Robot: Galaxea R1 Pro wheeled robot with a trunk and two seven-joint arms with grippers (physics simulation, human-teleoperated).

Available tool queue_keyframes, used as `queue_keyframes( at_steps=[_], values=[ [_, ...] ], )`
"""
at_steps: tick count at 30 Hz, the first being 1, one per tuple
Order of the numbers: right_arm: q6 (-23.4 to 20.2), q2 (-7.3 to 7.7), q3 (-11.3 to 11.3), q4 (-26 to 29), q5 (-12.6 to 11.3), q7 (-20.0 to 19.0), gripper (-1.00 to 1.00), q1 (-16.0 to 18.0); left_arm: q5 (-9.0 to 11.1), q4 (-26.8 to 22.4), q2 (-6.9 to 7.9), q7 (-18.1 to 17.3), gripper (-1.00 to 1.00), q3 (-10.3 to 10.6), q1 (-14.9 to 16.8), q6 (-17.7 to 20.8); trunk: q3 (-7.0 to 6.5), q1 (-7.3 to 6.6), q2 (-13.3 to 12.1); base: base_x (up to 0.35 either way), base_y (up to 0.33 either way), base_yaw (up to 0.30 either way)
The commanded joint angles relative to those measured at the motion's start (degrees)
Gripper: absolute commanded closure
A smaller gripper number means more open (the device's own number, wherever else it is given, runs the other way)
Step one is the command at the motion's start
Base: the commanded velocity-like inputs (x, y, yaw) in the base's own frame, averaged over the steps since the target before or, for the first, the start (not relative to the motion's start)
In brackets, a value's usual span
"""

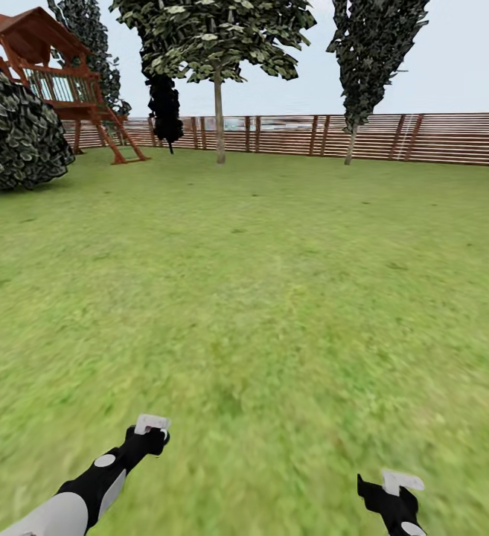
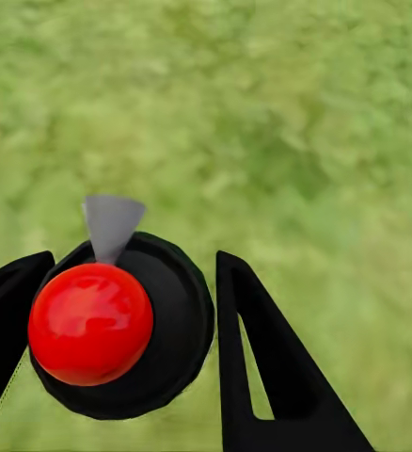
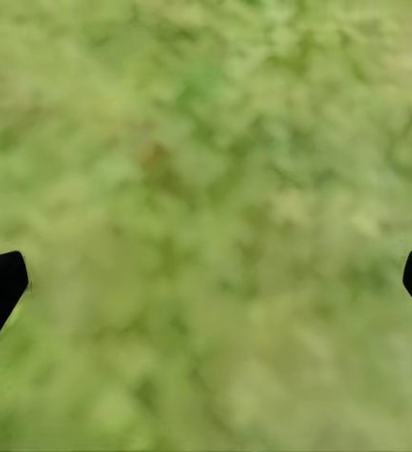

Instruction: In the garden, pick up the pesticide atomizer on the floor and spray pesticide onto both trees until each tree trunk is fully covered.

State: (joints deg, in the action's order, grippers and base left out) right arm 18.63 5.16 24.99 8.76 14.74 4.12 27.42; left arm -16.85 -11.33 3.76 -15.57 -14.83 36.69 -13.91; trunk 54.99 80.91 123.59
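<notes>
Pesticide atomizer (image 2: 121, 325) sits clamped between the left hand's (image 2: 131, 348) fingers.

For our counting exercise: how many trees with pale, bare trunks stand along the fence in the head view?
2. One tree stands near the middle of the fence; the other tree stands further right. More may be hidden behind the bush.
</notes>
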Motion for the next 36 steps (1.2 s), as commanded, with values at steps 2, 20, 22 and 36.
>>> queue_keyframes(
  at_steps=[2,20,22,36],
  values=[
    [0.0,-0.53,0.0,0.0,0.1,-0.1,-1.0,0.0,0.1,0.0,0.01,0.1,1.0,0.0,0.0,0.0,0.0,0.0,0.0,0.339,0.0,0.002],
    [0.0,-0.76,0.0,-0.1,0.2,-0.1,-1.0,0.0,1.1,0.0,0.07,1.2,1.0,-0.1,0.0,0.0,0.85,0.0,0.0,0.339,0.0,0.23],
    [0.1,-0.76,0.0,-0.1,0.2,-0.1,-1.0,0.0,1.1,0.0,0.05,1.2,1.0,-0.1,0.0,0.0,0.95,0.0,0.0,0.339,0.0,0.235],
    [0.0,-0.54,-0.1,0.0,0.2,0.1,-1.0,0.0,4.8,0.0,0.11,1.1,1.0,0.1,0.0,-0.2,1.31,0.0,0.0,0.339,0.0,0.123]
  ],
)
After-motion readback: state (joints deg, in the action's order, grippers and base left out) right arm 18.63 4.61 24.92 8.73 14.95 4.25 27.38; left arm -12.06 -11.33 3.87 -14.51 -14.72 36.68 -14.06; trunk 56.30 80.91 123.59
